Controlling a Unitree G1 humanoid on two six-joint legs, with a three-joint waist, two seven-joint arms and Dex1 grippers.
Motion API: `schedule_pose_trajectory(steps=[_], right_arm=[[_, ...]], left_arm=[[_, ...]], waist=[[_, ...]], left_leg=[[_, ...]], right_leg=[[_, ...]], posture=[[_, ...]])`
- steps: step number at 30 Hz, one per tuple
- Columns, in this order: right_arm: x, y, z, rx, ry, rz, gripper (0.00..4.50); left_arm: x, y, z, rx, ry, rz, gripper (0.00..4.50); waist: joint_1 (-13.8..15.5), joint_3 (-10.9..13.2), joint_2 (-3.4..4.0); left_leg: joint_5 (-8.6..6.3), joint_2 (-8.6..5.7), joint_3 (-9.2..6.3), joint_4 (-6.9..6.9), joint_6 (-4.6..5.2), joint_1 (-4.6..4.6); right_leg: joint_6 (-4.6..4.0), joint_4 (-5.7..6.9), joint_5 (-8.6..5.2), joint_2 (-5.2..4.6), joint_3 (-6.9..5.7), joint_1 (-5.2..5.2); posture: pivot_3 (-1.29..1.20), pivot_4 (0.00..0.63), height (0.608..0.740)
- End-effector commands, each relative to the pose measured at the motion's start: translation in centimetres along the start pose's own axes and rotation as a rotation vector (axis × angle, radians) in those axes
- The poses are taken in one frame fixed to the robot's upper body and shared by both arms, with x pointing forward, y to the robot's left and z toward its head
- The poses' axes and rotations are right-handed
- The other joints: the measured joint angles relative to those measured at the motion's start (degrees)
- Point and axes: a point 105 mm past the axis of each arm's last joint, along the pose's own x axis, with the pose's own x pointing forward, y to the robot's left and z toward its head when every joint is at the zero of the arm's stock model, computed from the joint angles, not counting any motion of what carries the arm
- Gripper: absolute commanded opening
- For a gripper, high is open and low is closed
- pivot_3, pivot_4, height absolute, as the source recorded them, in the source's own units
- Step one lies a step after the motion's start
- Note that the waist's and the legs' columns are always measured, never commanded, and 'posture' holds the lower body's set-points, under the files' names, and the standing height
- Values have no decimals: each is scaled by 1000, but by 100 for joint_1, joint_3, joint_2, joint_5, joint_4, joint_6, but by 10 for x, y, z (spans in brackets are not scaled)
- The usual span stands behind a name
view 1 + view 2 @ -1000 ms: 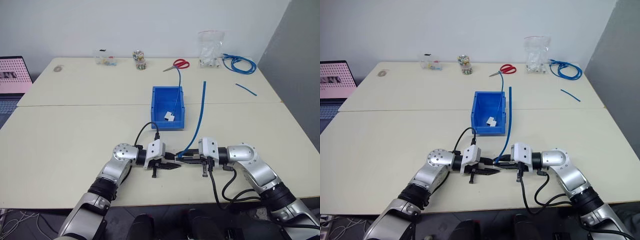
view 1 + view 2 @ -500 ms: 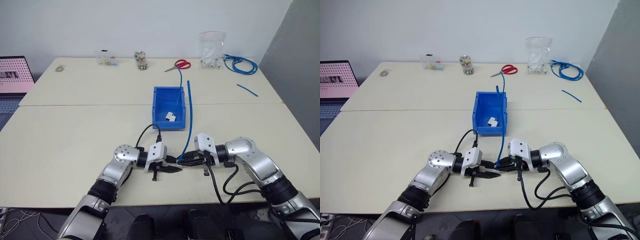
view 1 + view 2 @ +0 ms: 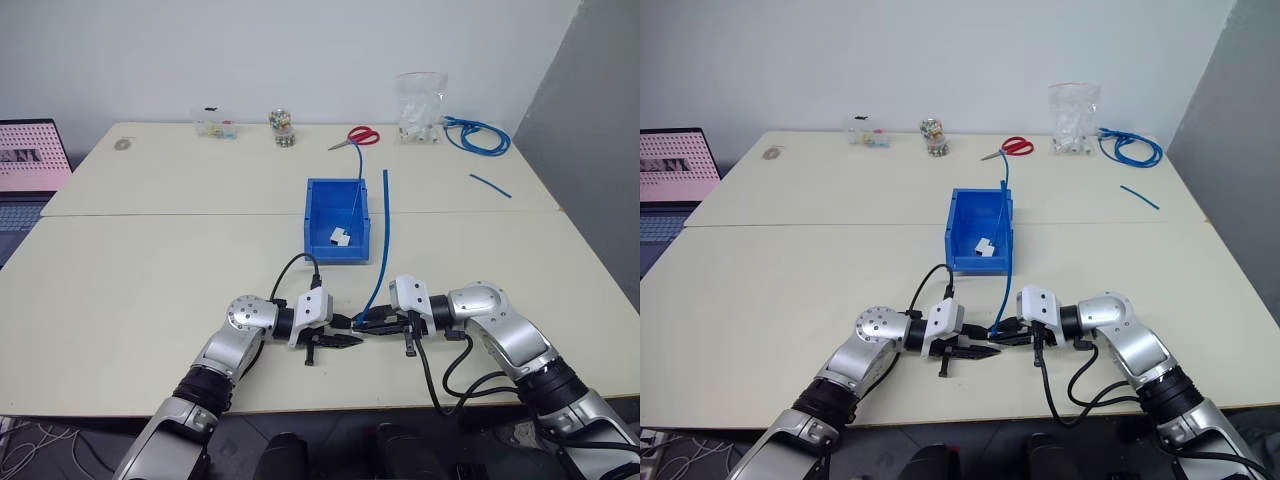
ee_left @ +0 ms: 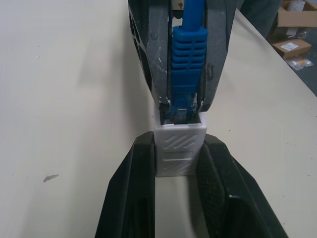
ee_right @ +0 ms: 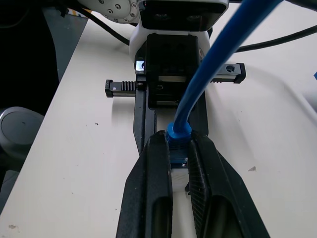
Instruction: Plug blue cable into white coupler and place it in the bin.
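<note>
Low in the middle of the frame, just above the counter [image 3: 150, 290], the two tools meet tip to tip. The left tool [image 4: 174, 171] is clamped on the white coupler [image 4: 179, 148]; the right tool [image 5: 179, 156] is squeezed around the ribbed boot of the blue cable [image 3: 380, 240], whose plug sits at the socket mouth. The cable rises past the bin [image 3: 337, 212] at centre frame. Both pieces look feather-light. The coupler seems hard and slick, best pinched on its flat sides. The cable looks springy, so holding close behind the plug seems wise.
</note>
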Motion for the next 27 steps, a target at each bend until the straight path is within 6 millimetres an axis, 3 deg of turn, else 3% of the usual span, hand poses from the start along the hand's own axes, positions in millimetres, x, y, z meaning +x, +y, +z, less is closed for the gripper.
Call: schedule_pose_trajectory(steps=[1, 20, 27], right_arm=[[2, 32, -80, 238, 278, 62, 167], [-4, 41, -113, 256, 420, 63, 167], [-4, 39, -101, 410, 363, 22, 167]], left_arm=[[-1, 2, 14, 54, -34, -1, 873], [2, 1, 14, 56, -39, 19, 873], [0, 0, 12, 54, -35, 33, 873]], waist=[[0, -8, 3], [-2, -81, -2], [-3, -138, -5]], left_leg=[[0, 0, -1, -1, 0, 1], [-3, 5, -4, -21, -1, 57], [-3, 9, -8, -41, -2, 66]], right_leg=[[-2, 1, -1, 0, -1, 1], [-37, -6, -23, -3, -1, 48], [-52, -18, -32, -8, 1, 50]], posture=[[0, 150, 740], [0, 150, 740], [0, 150, 740]])
